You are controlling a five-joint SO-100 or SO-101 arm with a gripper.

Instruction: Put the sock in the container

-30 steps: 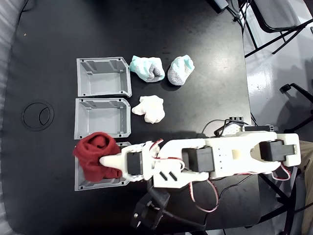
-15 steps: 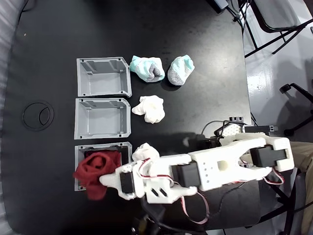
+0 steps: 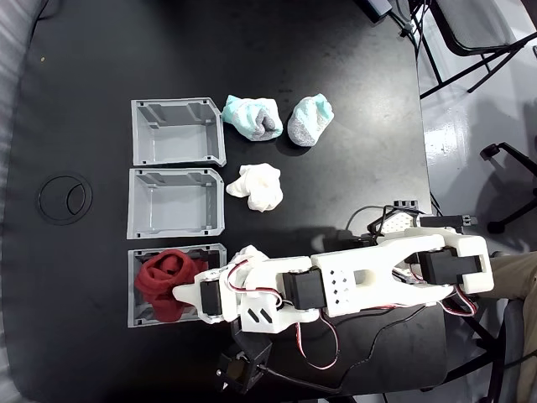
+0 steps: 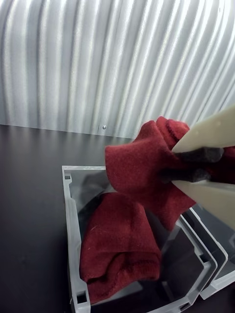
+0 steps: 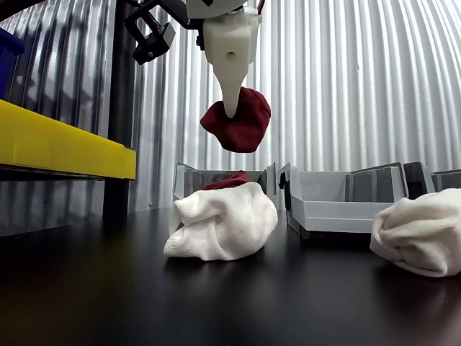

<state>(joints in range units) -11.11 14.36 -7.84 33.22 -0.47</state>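
My gripper [image 4: 178,164] is shut on a dark red sock [image 4: 144,166] and holds it in the air above the grey container [image 4: 69,210]. A second dark red sock [image 4: 117,244] lies inside that container. In the fixed view the held sock [image 3: 164,281] sits within the outline of the lowest of three bins [image 3: 131,290], with the gripper [image 3: 180,294] over its right side. The other view shows the gripper [image 5: 230,112] pointing down, the sock [image 5: 241,122] hanging clear above the container [image 5: 189,176].
Two more grey bins [image 3: 172,201] [image 3: 176,130] stand in line above the lowest one. A white sock [image 3: 256,186] lies to their right, another white sock [image 3: 247,256] beside the arm. Two mint-and-grey socks [image 3: 252,117] [image 3: 310,120] lie further up. Cables trail at the arm's base.
The gripper has carried the dark red sock from overhanging the bin's left edge to within its outline. The arm has stretched out lower in the fixed view. The gripper stays shut.
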